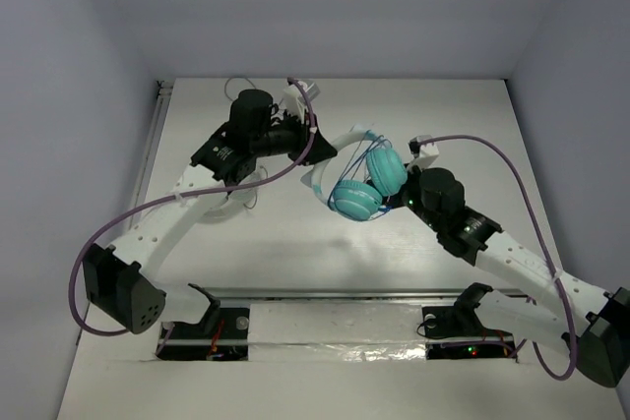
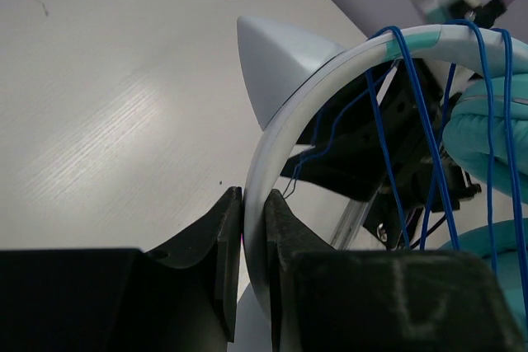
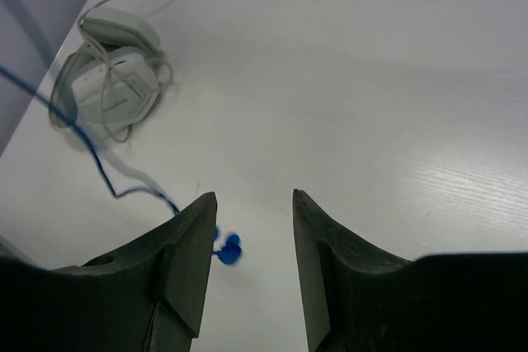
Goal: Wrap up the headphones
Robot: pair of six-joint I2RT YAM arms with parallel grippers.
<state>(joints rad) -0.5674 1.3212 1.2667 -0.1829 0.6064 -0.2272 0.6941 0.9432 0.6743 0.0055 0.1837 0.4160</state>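
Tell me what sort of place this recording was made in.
Probably a robot lab test booth: a plain white table closed in by blank walls on three sides, with the left arm and right arm mounted at its near edge, working on headphones.

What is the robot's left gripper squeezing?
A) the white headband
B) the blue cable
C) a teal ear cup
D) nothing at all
A: in the left wrist view, the left gripper is shut on the white headband of the headphones, one jaw on each side of it.
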